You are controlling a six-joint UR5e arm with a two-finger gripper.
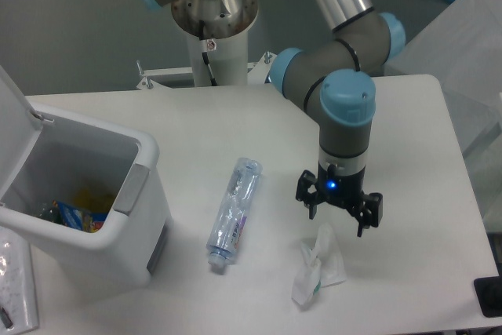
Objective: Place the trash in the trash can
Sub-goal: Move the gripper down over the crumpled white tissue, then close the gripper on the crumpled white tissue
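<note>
Below the fingers: crumpled clear wrapper [318, 266] with green bits, flat on the white table [408, 115], not gripped
Gripper [337, 215]: pointing down, fingers spread apart, holding nothing
Left of the fingers: flattened clear bottle [234, 213], lying flat
Far left of the fingers: white trash can [94, 209], lid up, colourful scraps inside

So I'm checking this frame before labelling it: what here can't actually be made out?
Camera view only:
- Trash can: its near wall hides most of the contents; only some colourful scraps show.
- Lid: cut off by the left edge.
- Gripper: open above the wrapper; its height over it is unclear.
- Bottle: label print too small to read.
</note>
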